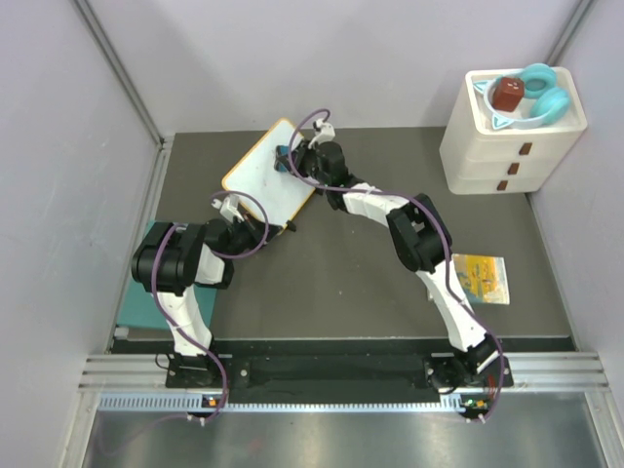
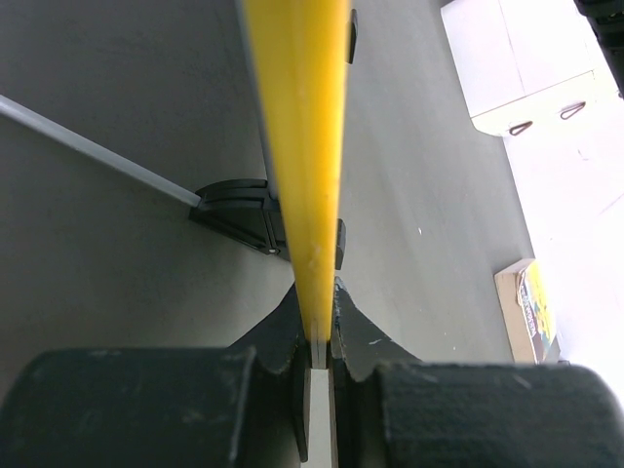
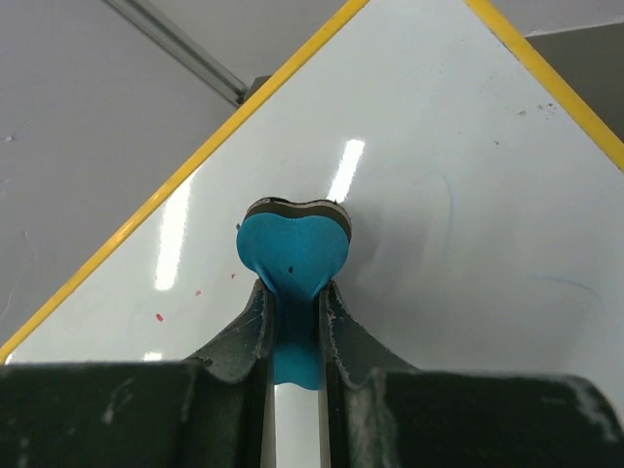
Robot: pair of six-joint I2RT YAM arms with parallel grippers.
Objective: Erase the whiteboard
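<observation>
A: What does the left gripper [image 2: 317, 312] do?
B: Its fingers are pressed together on the yellow-orange rim of the whiteboard [image 1: 265, 174], at the near edge.
A: Where is the board?
B: On the dark table [image 1: 370, 292], toward the far left, between the two grippers.
A: And the right gripper [image 3: 292, 302]?
B: It pinches a blue heart-shaped eraser [image 3: 292, 249], which touches the white face. A few small red specks [image 3: 159, 317] show there.
</observation>
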